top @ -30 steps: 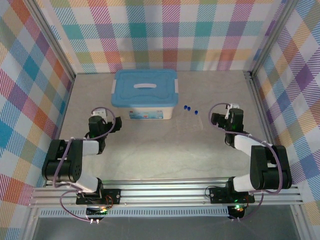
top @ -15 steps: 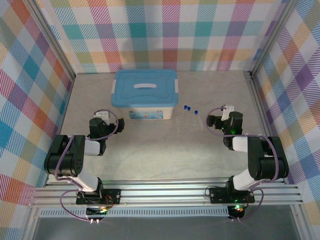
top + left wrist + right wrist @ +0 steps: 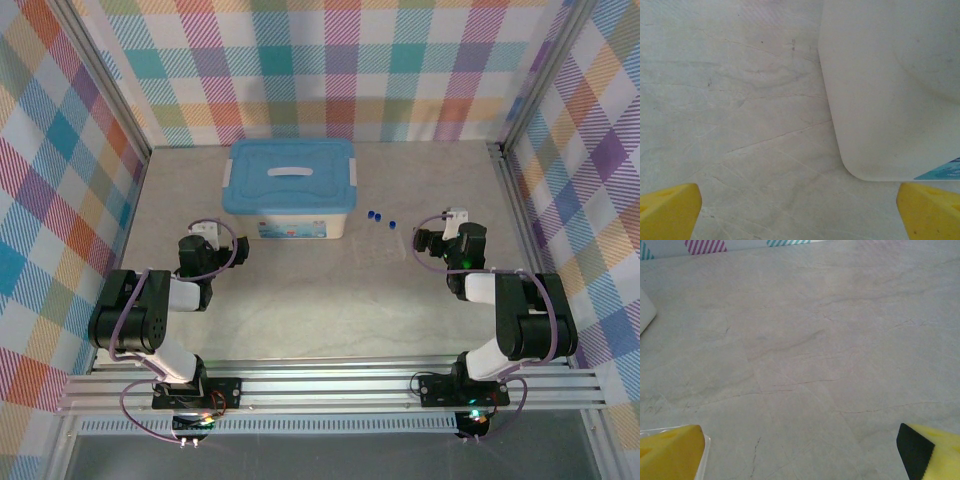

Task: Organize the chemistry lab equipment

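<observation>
- Left gripper (image 3: 800,214) stood spread wide, empty, just beside the box (image 3: 890,90).
- Right gripper (image 3: 800,454) spread too, holding nothing, near the tubes (image 3: 391,222).
- Lid (image 3: 290,180) sat on the box.

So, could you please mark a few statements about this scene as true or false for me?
1. The blue lid sits on top of the plastic box. True.
2. The left gripper is shut. False: it is wide open, close to a corner of the box.
3. Blue-capped tubes lie on the table to the right of the box in the top view. True.
4. The right gripper is holding a tube. False: it is open, with bare table between its tips.
5. The box stands at the near edge, between the arm bases. False: it stands toward the far wall.
</observation>
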